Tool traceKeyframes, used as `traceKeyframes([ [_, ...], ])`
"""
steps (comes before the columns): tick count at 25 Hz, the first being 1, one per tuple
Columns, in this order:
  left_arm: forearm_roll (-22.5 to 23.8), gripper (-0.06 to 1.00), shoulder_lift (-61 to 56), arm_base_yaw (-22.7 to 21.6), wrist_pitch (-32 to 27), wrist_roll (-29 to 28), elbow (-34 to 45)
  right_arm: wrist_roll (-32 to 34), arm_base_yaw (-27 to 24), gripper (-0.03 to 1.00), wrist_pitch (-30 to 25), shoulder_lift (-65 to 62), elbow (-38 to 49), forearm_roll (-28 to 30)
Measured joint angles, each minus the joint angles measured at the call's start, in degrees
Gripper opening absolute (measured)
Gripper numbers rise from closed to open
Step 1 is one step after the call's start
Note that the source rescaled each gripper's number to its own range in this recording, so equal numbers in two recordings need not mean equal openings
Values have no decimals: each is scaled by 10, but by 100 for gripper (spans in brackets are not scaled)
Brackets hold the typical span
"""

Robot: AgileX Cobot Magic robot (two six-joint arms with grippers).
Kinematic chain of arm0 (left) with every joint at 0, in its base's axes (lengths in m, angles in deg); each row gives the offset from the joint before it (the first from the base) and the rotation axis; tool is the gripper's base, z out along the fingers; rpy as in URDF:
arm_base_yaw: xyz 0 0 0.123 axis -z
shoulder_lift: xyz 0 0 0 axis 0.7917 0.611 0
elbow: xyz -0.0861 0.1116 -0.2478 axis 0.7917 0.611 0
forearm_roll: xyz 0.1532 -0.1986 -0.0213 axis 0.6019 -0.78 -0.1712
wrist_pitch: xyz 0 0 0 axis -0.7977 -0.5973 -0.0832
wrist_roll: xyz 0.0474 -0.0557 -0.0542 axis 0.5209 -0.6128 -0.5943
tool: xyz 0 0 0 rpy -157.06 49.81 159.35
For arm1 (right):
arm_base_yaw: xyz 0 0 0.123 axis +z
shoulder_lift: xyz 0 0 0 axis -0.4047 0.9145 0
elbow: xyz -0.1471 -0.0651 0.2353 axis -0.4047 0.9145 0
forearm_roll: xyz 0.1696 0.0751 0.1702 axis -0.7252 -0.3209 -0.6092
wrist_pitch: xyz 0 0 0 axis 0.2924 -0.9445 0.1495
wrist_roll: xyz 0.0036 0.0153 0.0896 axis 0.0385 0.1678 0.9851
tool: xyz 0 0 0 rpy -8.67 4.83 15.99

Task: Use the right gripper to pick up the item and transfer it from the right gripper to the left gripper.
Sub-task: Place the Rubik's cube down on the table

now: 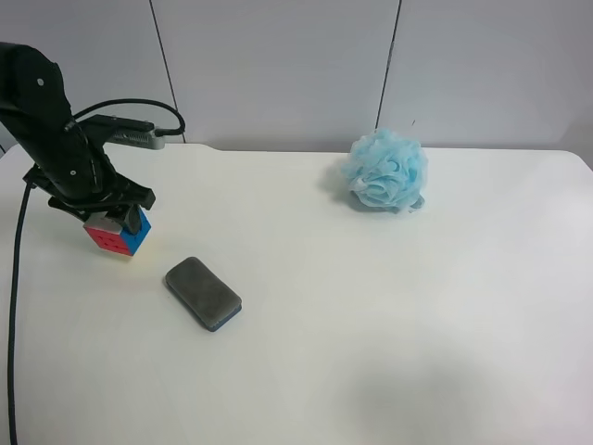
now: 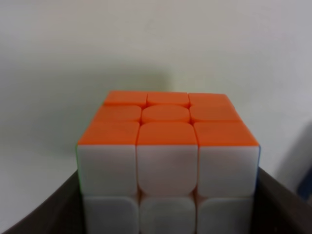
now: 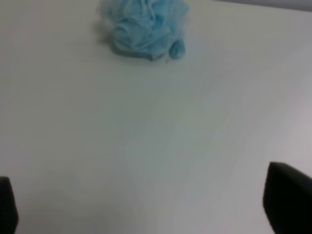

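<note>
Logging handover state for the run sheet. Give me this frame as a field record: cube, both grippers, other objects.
cube: between the left gripper's fingers; red and blue faces in the exterior view, orange and white in the left wrist view
left gripper: shut on cube, at exterior view's left
right gripper: open, empty, outside the exterior view
sponge: flat on table, near cube, not touching
bath pouf: on table, ahead of right gripper
handover: cube already with left gripper
</note>
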Motion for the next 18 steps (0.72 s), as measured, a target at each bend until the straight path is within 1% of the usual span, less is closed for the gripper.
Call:
traceKeyframes([
  [5,22,2,25,0,20,-1,0,0,0,100,0,0,0,0],
  [12,25,2,28,0,25,-1,0,0,0,100,0,0,0,0],
  [13,25,4,28,0,25,-1,0,0,0,100,0,0,0,0],
  [14,26,16,28,0,25,-1,0,0,0,100,0,0,0,0],
  [16,26,66,28,0,25,-1,0,0,0,100,0,0,0,0],
  [17,26,79,28,0,25,-1,0,0,0,100,0,0,0,0],
  [18,26,88,28,0,25,-1,0,0,0,100,0,0,0,0],
])
